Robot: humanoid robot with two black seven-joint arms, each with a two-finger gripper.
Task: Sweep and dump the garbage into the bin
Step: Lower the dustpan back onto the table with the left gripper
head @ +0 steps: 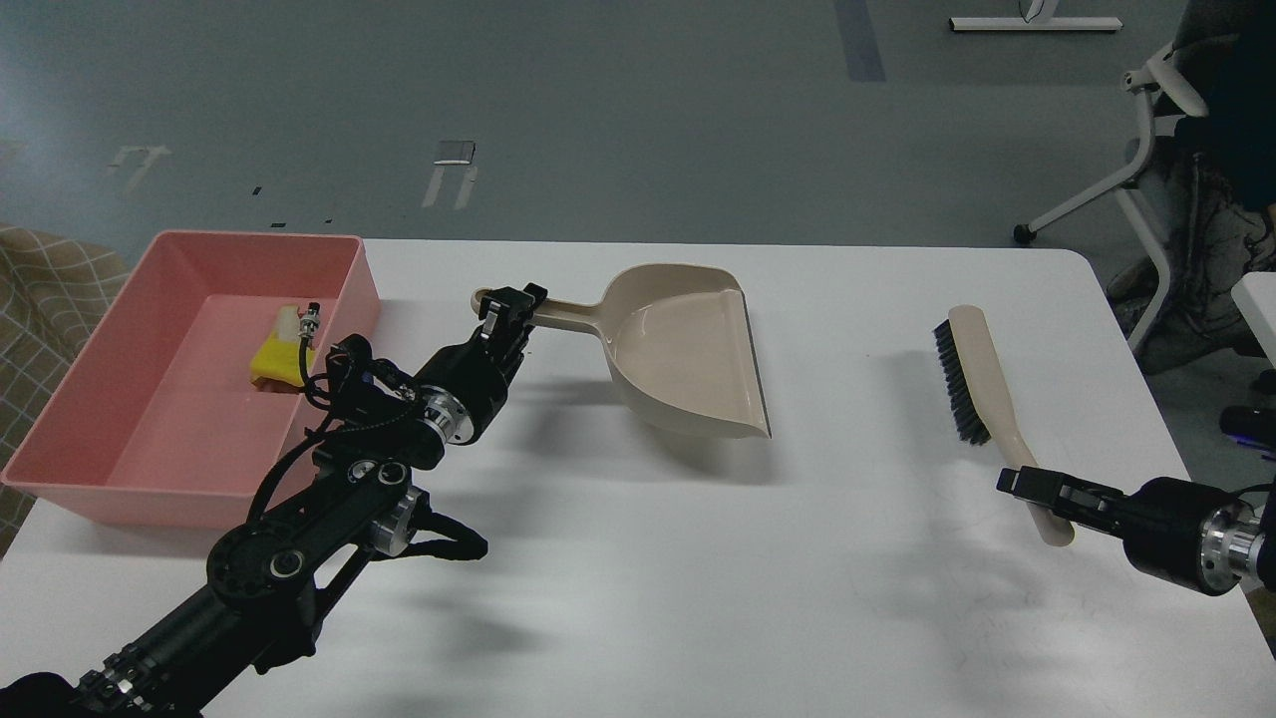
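The salmon-pink bin (120, 494) stands at the table's left edge. Inside it lie the crumpled yellow scrap (275, 363) and the pale beige stick piece (288, 322), touching each other. My left gripper (510, 310) is shut on the handle of the beige dustpan (688, 349), which is held low above the table's middle, empty. My right gripper (1027, 487) is shut on the handle of the brush (982, 389), whose dark bristles face left, at the table's right.
The white table (698, 598) ends close to my right gripper on the right. An office chair (1146, 150) stands on the floor beyond the far right corner. A checked cloth (40, 279) lies left of the bin.
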